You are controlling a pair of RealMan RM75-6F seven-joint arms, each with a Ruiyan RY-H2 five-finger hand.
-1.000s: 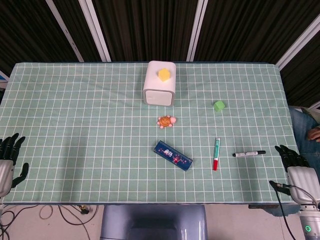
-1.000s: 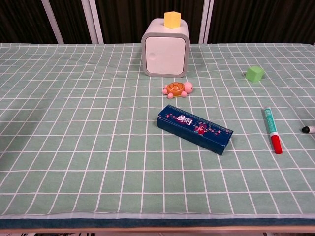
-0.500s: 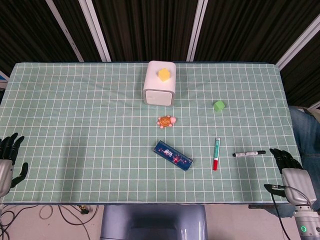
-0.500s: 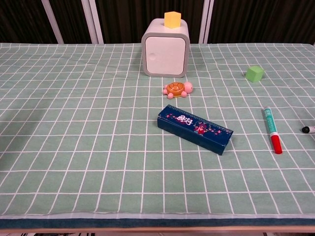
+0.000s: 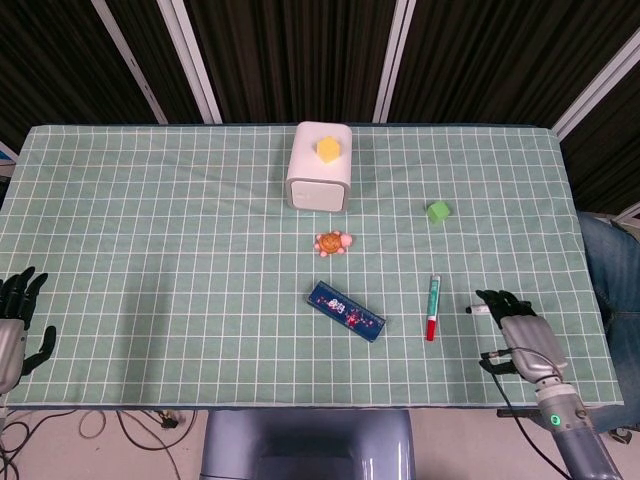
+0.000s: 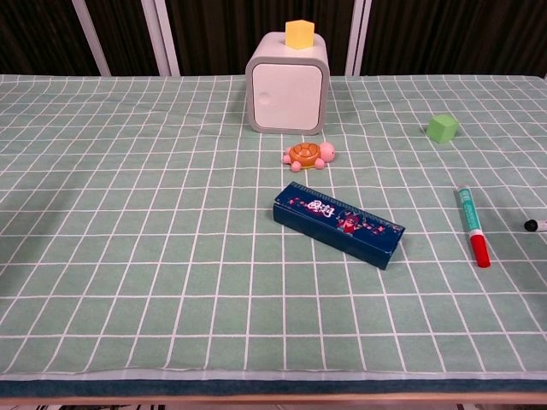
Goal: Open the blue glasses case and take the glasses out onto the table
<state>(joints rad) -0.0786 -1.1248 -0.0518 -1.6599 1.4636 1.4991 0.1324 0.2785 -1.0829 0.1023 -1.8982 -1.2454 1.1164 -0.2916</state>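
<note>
Surface: covered by a green cloth with a white grid; dark slatted panels behind it.
Right hand: seen in the head view only, over the near right part of the surface, well to the right of the blue glasses case. Fingers extended and slightly apart, nothing held. Fingertips lie over the black marker; contact cannot be confirmed.
Left hand: at the near left edge of the surface, far left of the case. Fingers spread, nothing held, touching no object.
Blue glasses case: lies flat near the middle of the surface, lid closed, long axis running diagonally. Dark blue with a pink and white printed pattern on top. No hand touches it.
Toy turtle: orange and pink, just beyond the case, apart from it.
White box: rounded, further beyond the case, behind the turtle; a yellow block sits on its top.
Green cube: beyond and to the right of the case, well apart.
Green and red marker: to the right of the case, between the case and the right hand, red cap nearest the front edge.
</note>
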